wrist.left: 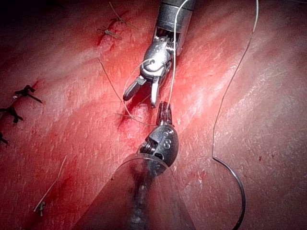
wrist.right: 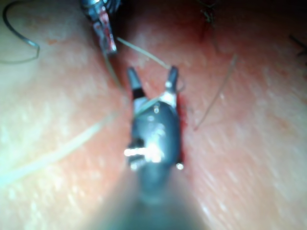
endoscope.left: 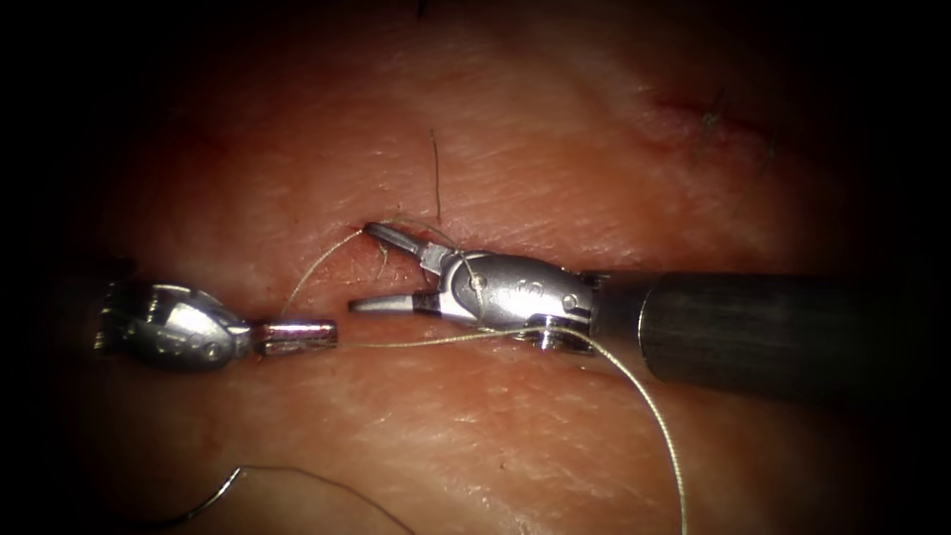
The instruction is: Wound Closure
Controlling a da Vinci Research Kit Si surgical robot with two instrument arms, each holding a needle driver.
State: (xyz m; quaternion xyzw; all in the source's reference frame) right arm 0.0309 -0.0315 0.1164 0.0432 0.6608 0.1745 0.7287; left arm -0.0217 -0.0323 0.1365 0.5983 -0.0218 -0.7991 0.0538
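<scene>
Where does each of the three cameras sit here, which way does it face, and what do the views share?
Endoscope view: above and in front of the tissue; the right hand, jaws open and empty, enters from the picture's right; the left hand, shut on the thread, from the left.
Left wrist view: looks along the left arm's shaft at its own hand, the right hand beyond.
Right wrist view: looks along the right arm's shaft at its open hand.
Shared: the needle lies free on the tissue.

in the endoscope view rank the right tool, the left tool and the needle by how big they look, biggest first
1. Right tool, jaws open, holding nothing.
2. Left tool, jaws shut on the thread.
3. Needle, lying free on the tissue, partly in shadow, so its rank is less sure.
</scene>
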